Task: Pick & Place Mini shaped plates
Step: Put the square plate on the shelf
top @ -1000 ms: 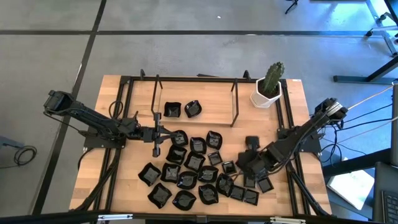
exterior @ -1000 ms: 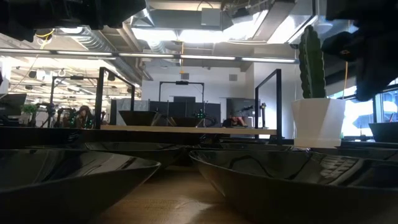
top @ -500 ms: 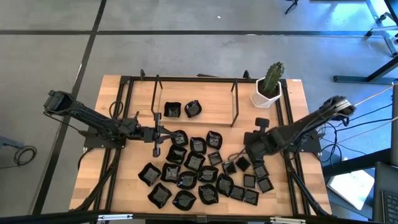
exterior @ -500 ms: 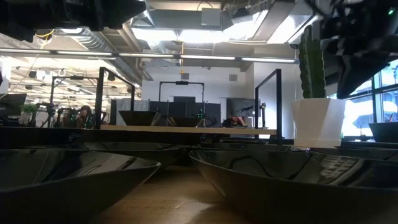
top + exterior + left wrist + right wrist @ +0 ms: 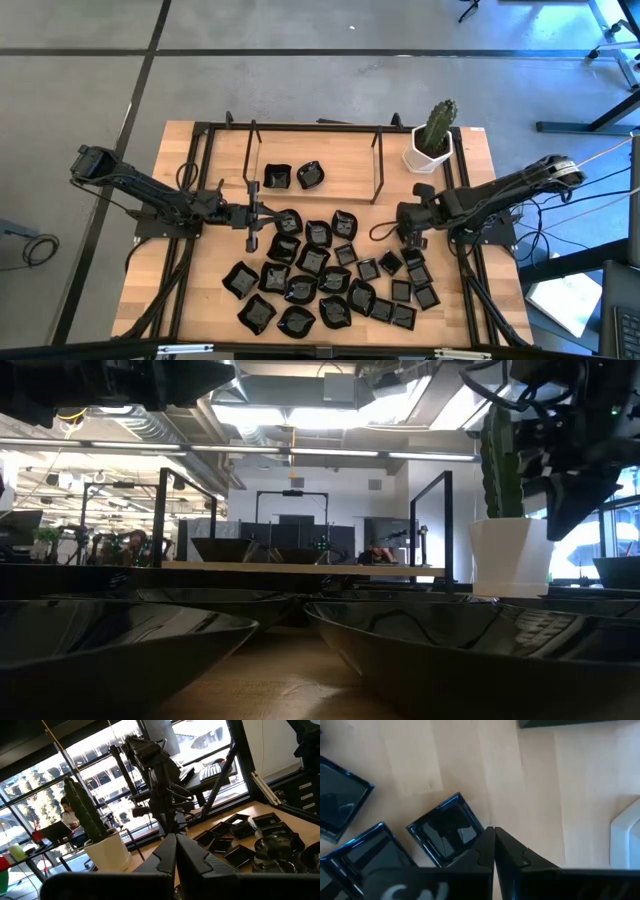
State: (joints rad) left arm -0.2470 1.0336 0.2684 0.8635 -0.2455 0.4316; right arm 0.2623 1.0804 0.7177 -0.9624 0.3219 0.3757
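Wooden counter [image 5: 190,300] under a black frame carried the mini shaped plates [image 5: 300,262], most massed across its near half, two more apart on the rack [image 5: 310,160] toward the far edge. We noted that over the last second the right claw [image 5: 409,217] had moved away from the square plates at the right of the cluster and swung toward the counter's middle; its fingers were pressed together and we saw no plate in them. We judge that attempt to have yielded nothing, so a fresh pick remains due. The left claw [image 5: 252,213] waited at the cluster's left edge, likewise pinched shut and empty. The right wrist view showed a square plate [image 5: 447,833] below the closed tips, untouched, which the overhead view also showed. The low view and the left wrist view set the cactus pot [image 5: 512,555] against the room.
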